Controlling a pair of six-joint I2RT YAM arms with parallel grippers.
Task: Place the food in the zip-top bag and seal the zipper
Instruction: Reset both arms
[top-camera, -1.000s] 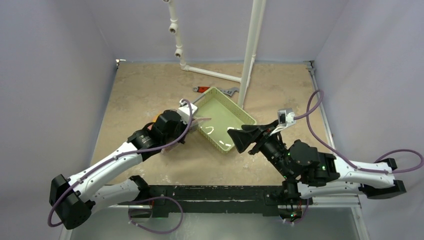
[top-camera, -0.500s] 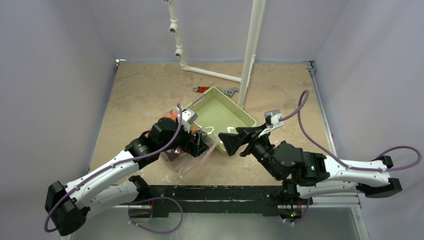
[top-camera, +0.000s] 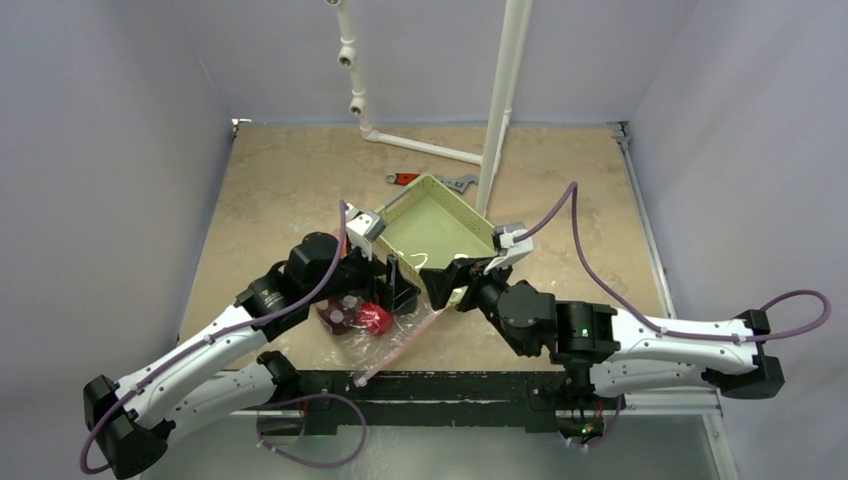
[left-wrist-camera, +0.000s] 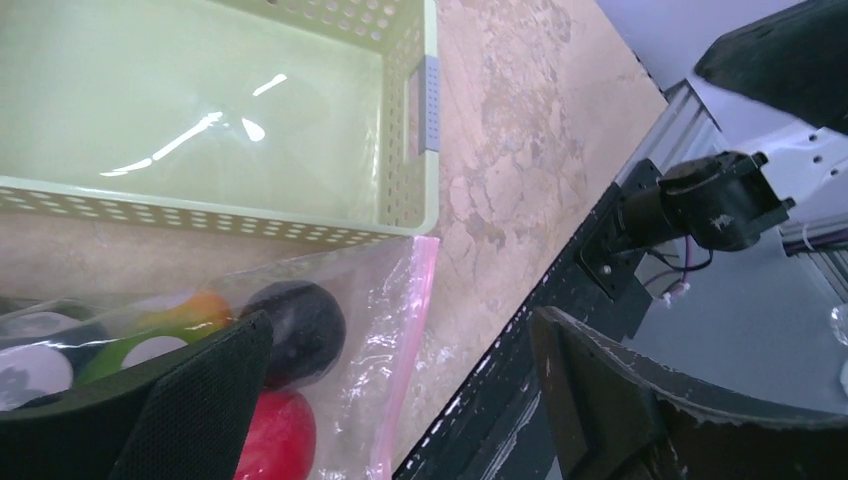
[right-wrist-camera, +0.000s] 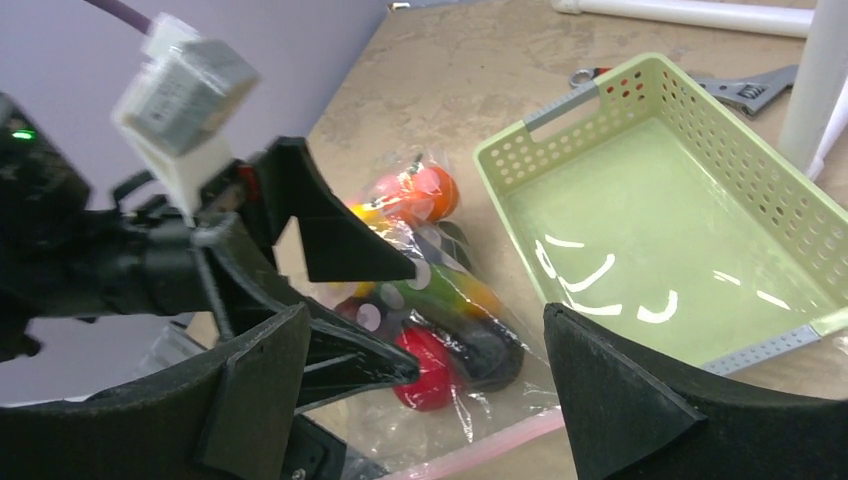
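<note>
The clear zip-top bag (top-camera: 392, 338) lies flat on the table near the front edge, in front of the basket. Inside it is the food: a red piece (top-camera: 376, 318), a dark purple piece (left-wrist-camera: 300, 328), and orange (right-wrist-camera: 436, 190) and green (right-wrist-camera: 432, 287) pieces. The pink zipper (top-camera: 402, 346) runs along the bag's right side; I cannot tell whether it is sealed. My left gripper (top-camera: 397, 287) hangs open just above the bag, gripping nothing. My right gripper (top-camera: 447, 283) is open beside it, over the basket's near corner, with the bag (right-wrist-camera: 470, 400) seen below between its fingers.
A light green basket (top-camera: 462, 205) stands empty behind the bag. A red-handled wrench (top-camera: 401, 178) lies behind the basket. A white pipe frame (top-camera: 500, 100) rises at the back. The black front rail (top-camera: 450, 385) runs just beyond the bag's zipper end.
The left gripper has opened and let go of the bag. The bag with the food has come from left of the basket down to the front edge. Both grippers moved nearer and toward each other.
</note>
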